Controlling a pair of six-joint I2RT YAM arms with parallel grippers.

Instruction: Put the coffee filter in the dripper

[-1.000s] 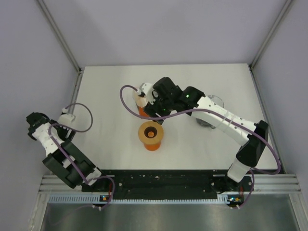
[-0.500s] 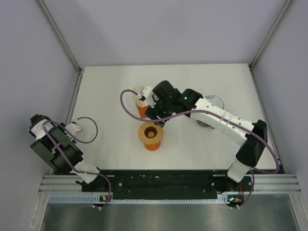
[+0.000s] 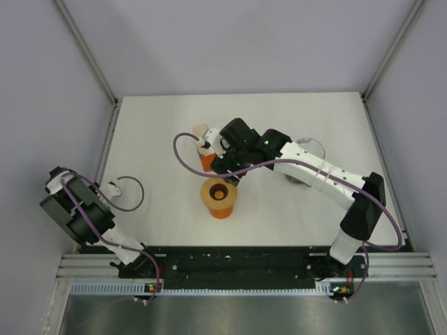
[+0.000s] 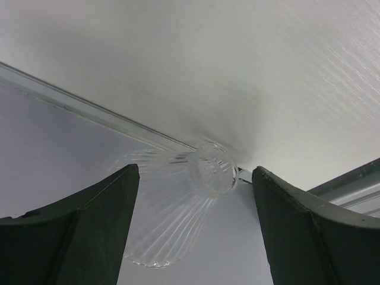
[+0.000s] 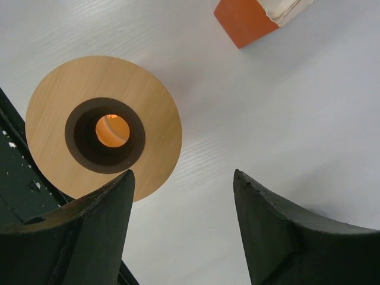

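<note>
Pre-grasp stage, nothing picked yet. Right pincer (image 5: 184, 231) jaws apart, empty, hanging over bare counter (image 3: 154, 139) between the wooden-topped orange stand and the orange carton (image 3: 205, 158). Wooden-topped orange stand upright near counter centre, hole showing, no filter in it. No loose white coffee filter visible in any view; only cream paper sticking out of the carton. Left pincer (image 4: 193, 237) also open and empty, lowered at the left edge, starting to close on a ribbed clear glass dripper (image 4: 178, 208). Next: likely swing right pincer to the carton's paper, pinch one sheet.
</note>
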